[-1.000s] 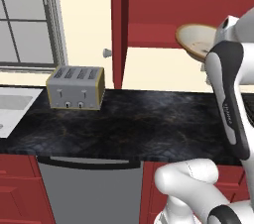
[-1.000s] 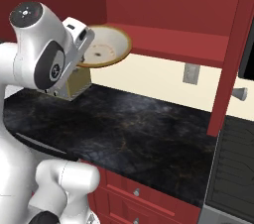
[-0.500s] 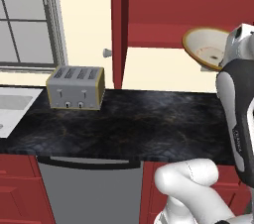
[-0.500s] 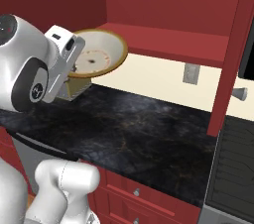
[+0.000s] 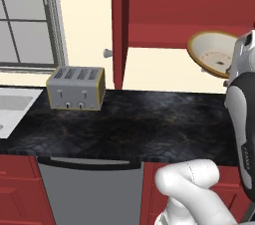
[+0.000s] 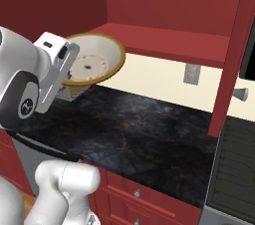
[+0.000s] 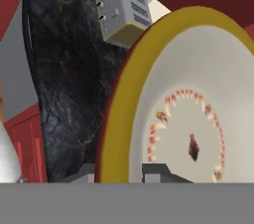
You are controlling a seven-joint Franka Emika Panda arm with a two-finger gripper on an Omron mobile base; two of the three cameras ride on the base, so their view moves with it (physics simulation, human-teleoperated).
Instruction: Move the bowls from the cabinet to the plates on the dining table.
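A cream-white bowl [image 6: 94, 62] with a tan rim hangs tilted on edge in front of the open dark red cabinet [image 6: 164, 40], above the black counter. Its inside, marked with a ring of small red spots, faces the cameras [image 5: 215, 55]. My gripper [image 7: 119, 173] is shut on the bowl's [image 7: 188, 119] rim, with one fingertip on each side of the rim. In the right base view the hand [image 6: 59, 67] sits at the bowl's left edge. The plates and the dining table are out of view.
A silver toaster [image 5: 77, 87] stands on the black counter [image 5: 144, 124] left of the open cabinet door [image 5: 119, 25]. A sink [image 5: 10, 109] and a window lie further left. A second open door [image 6: 233, 55] and a stove [image 6: 234, 169] are on the right.
The arm has drawn the bowl out from the cabinet shelf and a little lower. The bowl has tipped further, so its inside now faces the cameras.
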